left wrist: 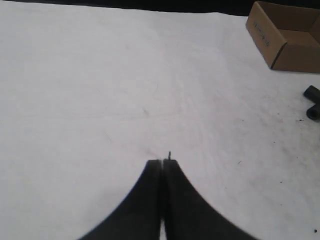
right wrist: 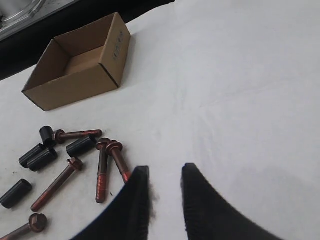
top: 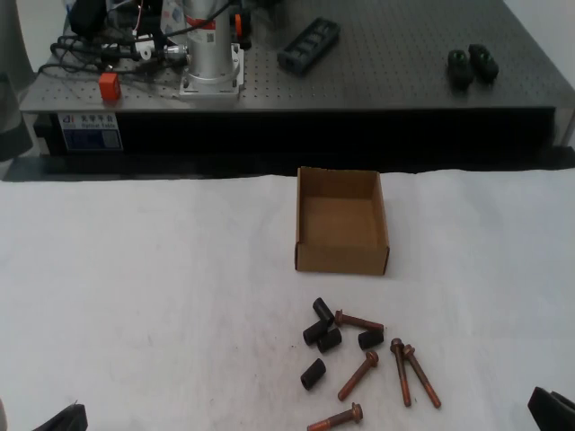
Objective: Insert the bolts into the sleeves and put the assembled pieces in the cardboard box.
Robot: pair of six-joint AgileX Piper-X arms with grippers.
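The open cardboard box (top: 341, 224) stands on the white cloth, with nothing visible inside it. In front of it lie several black sleeves (top: 322, 310) and several copper-coloured bolts (top: 358, 375), all loose and none joined. In the right wrist view the box (right wrist: 75, 65), a sleeve (right wrist: 81, 146) and a pair of bolts (right wrist: 102, 170) lie to the left of my right gripper (right wrist: 164, 170). It hovers open over bare cloth and holds nothing. My left gripper (left wrist: 162, 162) is shut and holds nothing. It is well off to the left of the box (left wrist: 287, 37) and two sleeves (left wrist: 312, 92).
Behind the cloth runs a dark perforated bench (top: 377, 63) carrying a metal arm base (top: 211, 58), cables, an orange block (top: 109, 85) and black parts (top: 308, 43). Bare white cloth (top: 135, 296) stretches left of the parts and right of the box.
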